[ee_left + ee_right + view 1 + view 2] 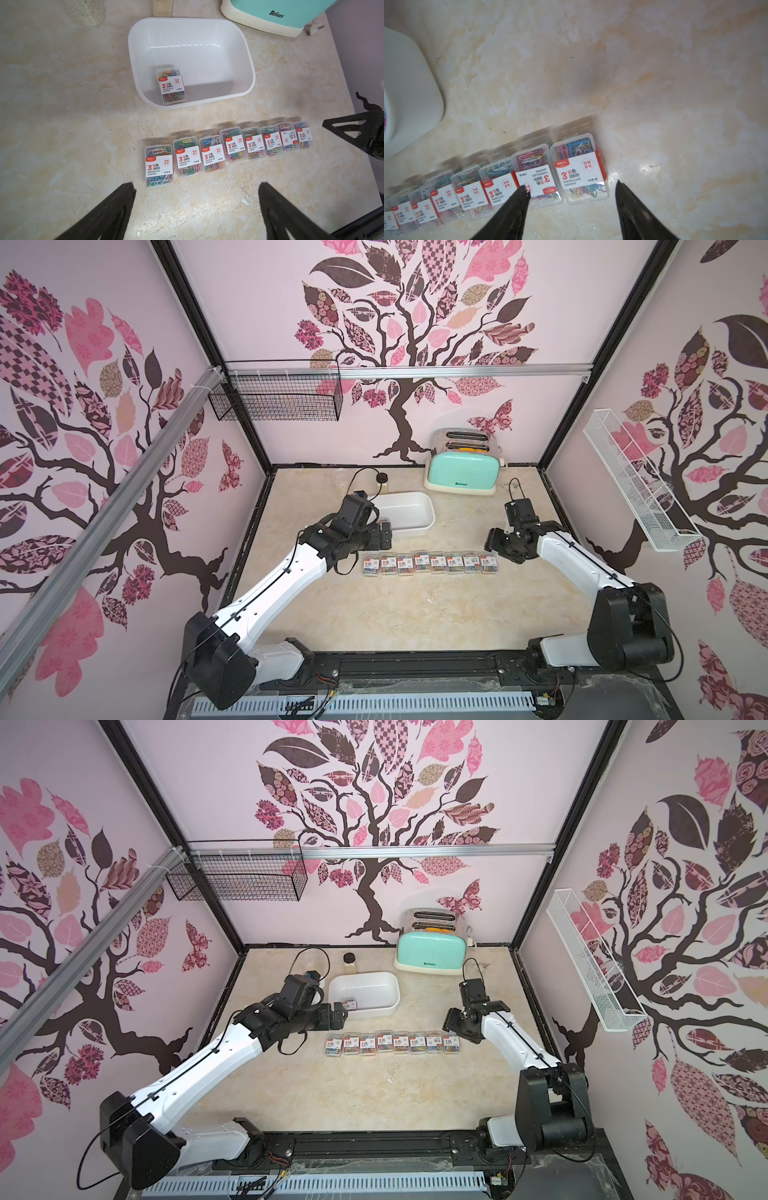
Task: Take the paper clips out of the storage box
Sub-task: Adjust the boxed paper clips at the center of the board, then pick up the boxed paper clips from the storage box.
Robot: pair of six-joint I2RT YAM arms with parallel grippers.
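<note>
Eight paper-clip cases (pixel 228 149) sit in a row on the counter (pixel 62 124) before the storage box (pixel 252 68). The ninth case (pixel 171 86) lies flat in its near-left corner. Left pincer (pixel 197 185) gapes wide, empty; right pincer (pixel 571 185) open, empty, by the row's right end.

In a top view the left gripper (pixel 386 533) hides most of the case (pixel 384 518) from you — the right wrist view crops the storage box (pixel 411 87), blurred.
</note>
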